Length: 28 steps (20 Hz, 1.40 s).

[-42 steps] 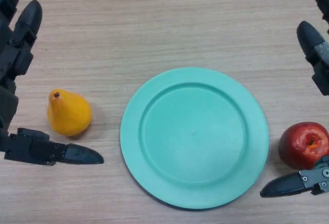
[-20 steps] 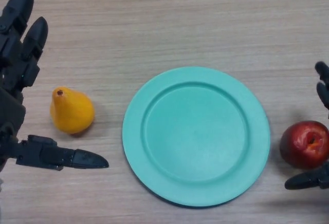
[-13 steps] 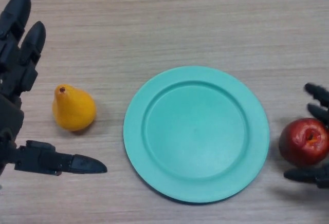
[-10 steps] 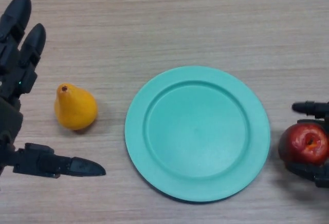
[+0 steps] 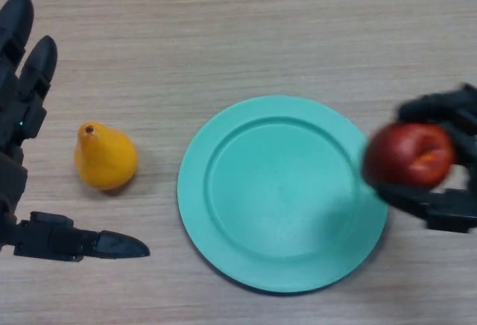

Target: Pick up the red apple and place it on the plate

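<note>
The red apple [image 5: 408, 154] is lifted off the table and hangs over the right rim of the teal plate [image 5: 253, 191]. My right hand [image 5: 450, 207] is shut on it, fingers curled round its far side and thumb on its near side. It casts a shadow on the plate's right side. The plate lies flat at the middle of the table with nothing on it. At the left edge my left hand [image 5: 16, 139] stays open, fingers straight and thumb stretched out low.
A yellow pear [image 5: 104, 159] lies on the wooden table [image 5: 246, 34] left of the plate, between my left hand's fingers and thumb, touching neither.
My right hand closed round the apple at the right edge, then lifted it and carried it left over the plate's rim. The left hand barely shifted.
</note>
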### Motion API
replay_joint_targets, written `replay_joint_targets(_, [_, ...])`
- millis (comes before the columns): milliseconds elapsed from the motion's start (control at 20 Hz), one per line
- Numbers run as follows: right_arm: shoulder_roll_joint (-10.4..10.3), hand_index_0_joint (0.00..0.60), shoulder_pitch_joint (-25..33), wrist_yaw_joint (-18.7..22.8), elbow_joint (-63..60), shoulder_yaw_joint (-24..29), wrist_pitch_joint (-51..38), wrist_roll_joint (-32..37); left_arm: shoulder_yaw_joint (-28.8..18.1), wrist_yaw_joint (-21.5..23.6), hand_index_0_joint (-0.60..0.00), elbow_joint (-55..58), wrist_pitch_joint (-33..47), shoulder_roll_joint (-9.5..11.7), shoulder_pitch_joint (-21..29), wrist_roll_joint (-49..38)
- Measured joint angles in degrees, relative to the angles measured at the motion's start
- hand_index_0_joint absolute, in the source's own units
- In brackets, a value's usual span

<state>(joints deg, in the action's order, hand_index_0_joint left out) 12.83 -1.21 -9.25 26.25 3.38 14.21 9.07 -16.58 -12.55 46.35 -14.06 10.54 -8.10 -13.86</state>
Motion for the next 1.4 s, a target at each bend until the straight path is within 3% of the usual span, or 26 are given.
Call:
replay_joint_targets(150, [-1.70,0.600,1.40,1.84,0.16,-10.94,0.14,-9.28,0.00,-0.06,0.000,0.00,0.02,0.00,-0.05,-0.20])
replay_joint_targets(250, [-1.99,0.600,2.08,6.16,-2.34,-16.16,-0.51,-10.08,-0.06,-0.21,0.000,0.01,0.01,0.02,0.11,-0.46])
replay_joint_targets(350, [-1.98,0.600,2.18,10.64,-8.53,-20.69,-3.26,-12.41,-0.20,-0.63,0.000,0.06,0.00,0.29,0.35,-0.51])
replay_joint_targets(450, [-1.97,0.600,2.85,13.92,-15.38,-24.20,-4.74,-22.12,-0.30,-1.06,0.000,0.26,0.00,0.29,0.25,-0.77])
replay_joint_targets(550, [-1.93,0.600,3.90,16.12,-18.53,-25.23,-4.79,-22.81,-0.50,-1.29,0.000,0.31,0.00,0.26,-0.16,-0.78])
replay_joint_targets(600, [-1.86,0.500,4.36,16.92,-18.94,-25.54,-4.79,-23.46,-0.52,-1.29,0.000,0.31,0.00,0.26,-0.18,-0.84])
replay_joint_targets(750, [-1.87,0.100,5.20,17.20,-18.91,-25.69,-4.88,-23.46,-1.21,-1.32,0.000,0.61,-0.02,0.26,-0.17,-0.93])
replay_joint_targets(800, [-1.85,0.003,5.44,17.20,-18.49,-25.79,-4.64,-23.39,-1.64,-1.31,0.000,0.86,-0.10,0.27,0.00,-0.93])
replay_joint_targets(1000, [-1.86,0.000,8.41,16.33,-6.45,-25.31,-1.09,-22.11,-1.69,-1.32,0.000,1.85,-0.51,0.93,1.42,-0.90])
replay_joint_targets(1050, [-1.90,0.000,9.00,12.55,-1.42,-22.85,1.52,-22.01,-1.71,-1.32,0.000,1.87,-1.07,2.00,2.19,-0.90])
replay_joint_targets(1250, [-2.00,0.000,8.44,3.92,14.15,-8.15,6.47,-13.40,-1.49,-1.35,0.000,1.15,-1.41,2.08,3.71,-0.88])
replay_joint_targets(1400, [-1.50,0.000,1.92,2.27,19.67,-3.52,6.90,-8.65,-1.57,-1.34,0.000,-0.59,-1.44,3.22,4.76,-0.85])
